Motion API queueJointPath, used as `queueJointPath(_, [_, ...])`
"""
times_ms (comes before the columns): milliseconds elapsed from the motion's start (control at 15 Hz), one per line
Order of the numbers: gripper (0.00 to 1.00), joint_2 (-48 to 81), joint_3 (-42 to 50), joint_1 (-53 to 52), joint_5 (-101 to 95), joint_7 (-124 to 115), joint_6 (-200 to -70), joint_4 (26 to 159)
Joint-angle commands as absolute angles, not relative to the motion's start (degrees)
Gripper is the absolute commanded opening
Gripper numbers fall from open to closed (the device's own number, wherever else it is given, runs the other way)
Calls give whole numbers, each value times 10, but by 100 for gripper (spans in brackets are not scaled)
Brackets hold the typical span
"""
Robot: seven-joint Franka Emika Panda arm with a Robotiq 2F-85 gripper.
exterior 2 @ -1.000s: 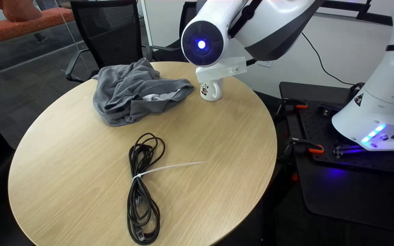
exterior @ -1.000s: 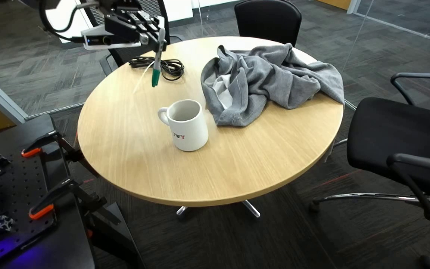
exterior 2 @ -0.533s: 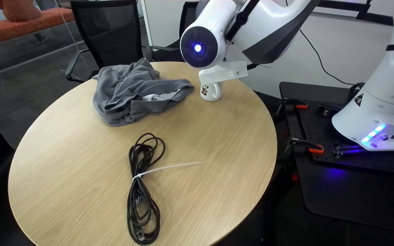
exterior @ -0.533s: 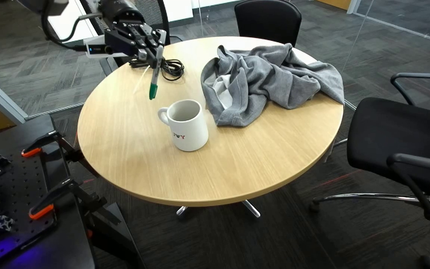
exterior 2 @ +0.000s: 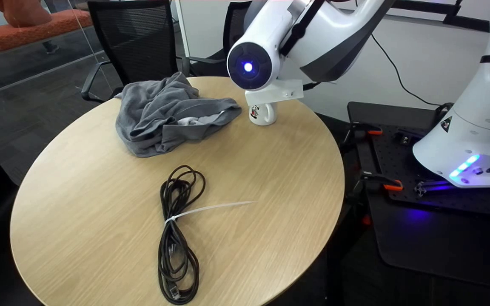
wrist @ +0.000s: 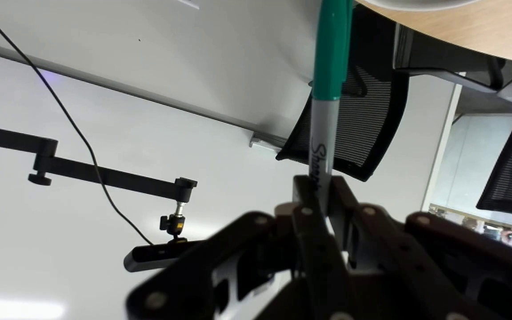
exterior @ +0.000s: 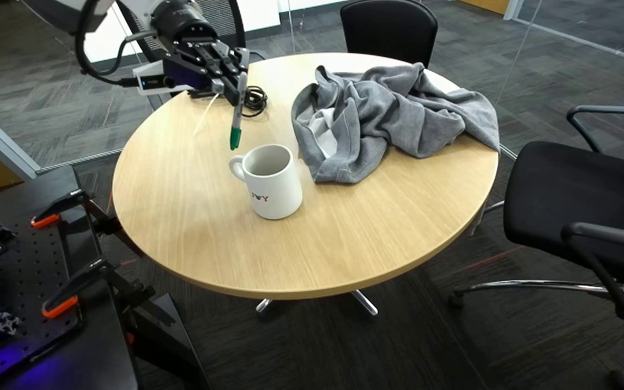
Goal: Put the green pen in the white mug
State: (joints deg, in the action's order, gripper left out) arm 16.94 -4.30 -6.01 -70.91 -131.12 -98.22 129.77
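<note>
- Shifted to the right since half a second ago: the gripper (wrist: 321, 187) and, with it, the green pen (exterior: 238, 115), so the pen's cap (exterior: 235, 137) is now closer to the white mug (exterior: 278, 192).
- Both jaws pinch the pen by its grey barrel, one on either side, as the wrist view shows; some of the lettering on the barrel can be read there.
- The pen hangs cap down, slightly tilted, its upper end leaning right. It is outside the mug, the cap just beyond the handle (exterior: 233, 165) on the far left; how high it hangs above the table (exterior: 193, 233) is hard to judge from this angle.
- The mug stands upright on the round wooden table, handle to the left, small lettering on its near side. In an exterior view the robot arm (exterior 2: 332, 34) hides its top.
- A grey cloth (exterior: 385, 116) lies heaped to the right of the mug and farther back, near but not touching it.
- A black cable (exterior 2: 172, 229), bundled with a white tie (exterior 2: 215, 207), lies at the far left of the table, partly behind the gripper.
- A wheeled chair (exterior: 588, 195) stands at the right, a black chair (exterior: 390, 30) beyond the table's far edge.
- Orange-tipped clamps (exterior: 60, 307) sit on a black desk (exterior: 109, 352) at the near left.
</note>
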Motion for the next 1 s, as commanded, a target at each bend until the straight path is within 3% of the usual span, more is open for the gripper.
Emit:
queueJointPath(0, [3,172,-36,-46,-748,-1343,-1017,1301])
queueJointPath(933, [3,192,-24,-10,-822,-1373,-1121,1297])
